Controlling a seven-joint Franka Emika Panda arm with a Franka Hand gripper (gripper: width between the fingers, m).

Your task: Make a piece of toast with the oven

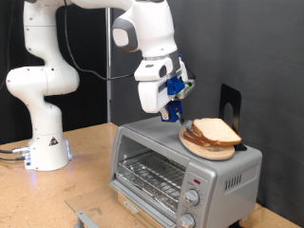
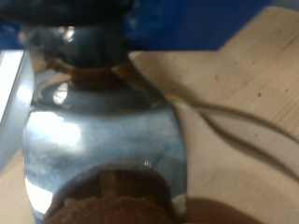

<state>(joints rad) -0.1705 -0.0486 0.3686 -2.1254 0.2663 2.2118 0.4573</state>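
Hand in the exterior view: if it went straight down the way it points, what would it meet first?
Probably the oven's flat silver top. The hand points down just above it, beside the round board of bread slices. Depth is unclear, so it might clip the board's edge instead.
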